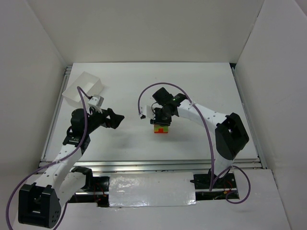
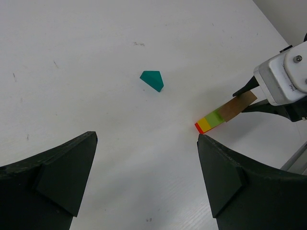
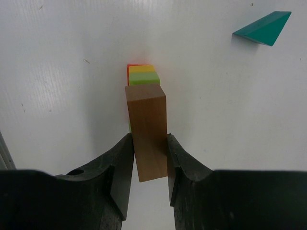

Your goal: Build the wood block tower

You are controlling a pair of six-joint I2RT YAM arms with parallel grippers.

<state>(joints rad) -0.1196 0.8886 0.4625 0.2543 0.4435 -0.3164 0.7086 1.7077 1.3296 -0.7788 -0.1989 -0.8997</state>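
Seen from above, a white counter [image 1: 201, 81] holds two robot arms reaching in from the near edge. The right arm [image 1: 206, 115] bends toward the middle of the counter, and its jaws are closed narrowly on a plain tan wooden block [image 3: 147, 129], one black finger pressed against each long side. That block is held flat directly over a small stack of painted blocks [image 3: 142, 74], which shows red at the bottom, then orange, yellow and green. The tan block meets the green one, though it is unclear whether its weight rests fully on it. A teal peaked block [image 2: 152, 80] lies on its side on the bare counter, apart from the stack and touched by nothing. The left arm [image 1: 72, 143] hangs over the counter to the left of the stack, its jaws spread wide and holding nothing. A white rectangular box [image 1: 86, 88] sits at the far left corner of the counter.
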